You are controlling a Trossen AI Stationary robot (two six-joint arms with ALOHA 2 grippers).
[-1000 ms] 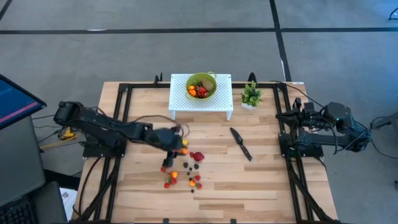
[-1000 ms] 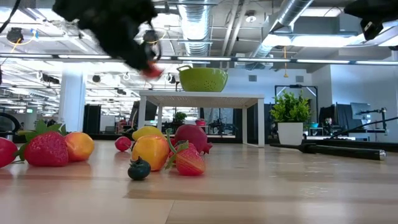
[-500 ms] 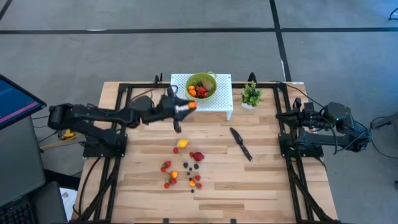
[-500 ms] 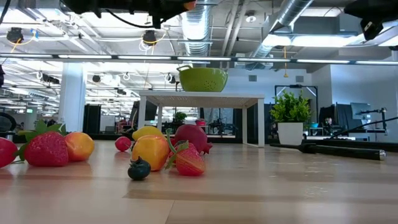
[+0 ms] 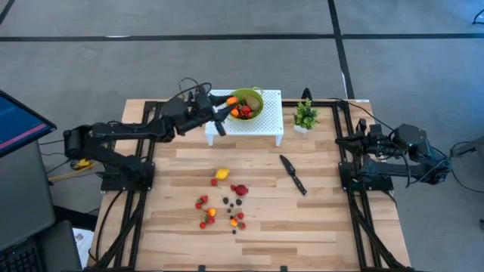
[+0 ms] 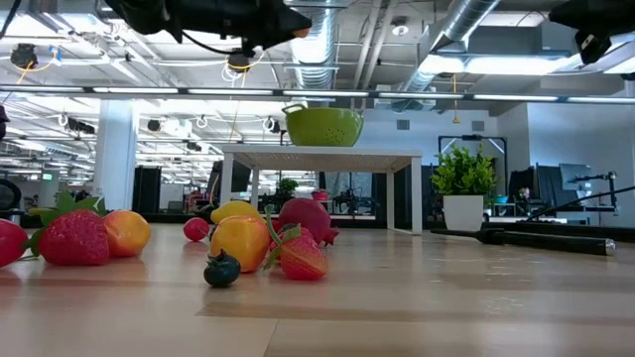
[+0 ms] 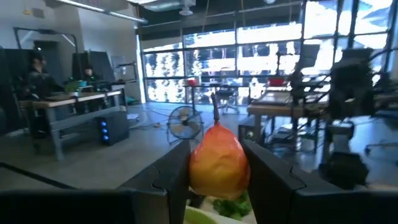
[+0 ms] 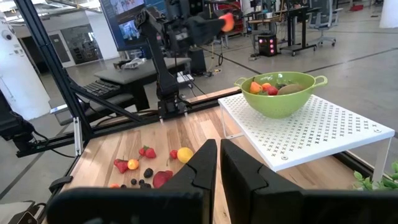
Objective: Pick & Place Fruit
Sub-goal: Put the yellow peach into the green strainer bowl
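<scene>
an orange fruit (image 7: pixel 218 163) sits pinched between the two fingers of the left hand (image 5: pixel 224 103), raised above the surface just beside the rim of the green colander (image 5: pixel 255 94). the same fruit shows at the arm's tip in the right wrist view (image 8: pixel 227 22). the colander stands on a white perforated stand (image 5: pixel 266 125) at the back of the wooden surface (image 5: pixel 318 204) and already holds several fruits (image 5: pixel 240 110), orange, red and one brown-green. the remaining loose fruits (image 5: pixel 224 202) lie scattered near the middle of the surface, among them a yellow one (image 5: pixel 221 174), strawberries and small dark berries; in the low view they form a cluster (image 6: pixel 260 244) in the foreground. a black knife (image 5: pixel 293 174) lies flat to the right of the scatter, apart from it. a small potted plant (image 5: pixel 305 116) stands just beside the stand's right end. the right hand (image 8: pixel 217 163) rests at the right edge of the surface, its fingers pressed together and holding nothing.
</scene>
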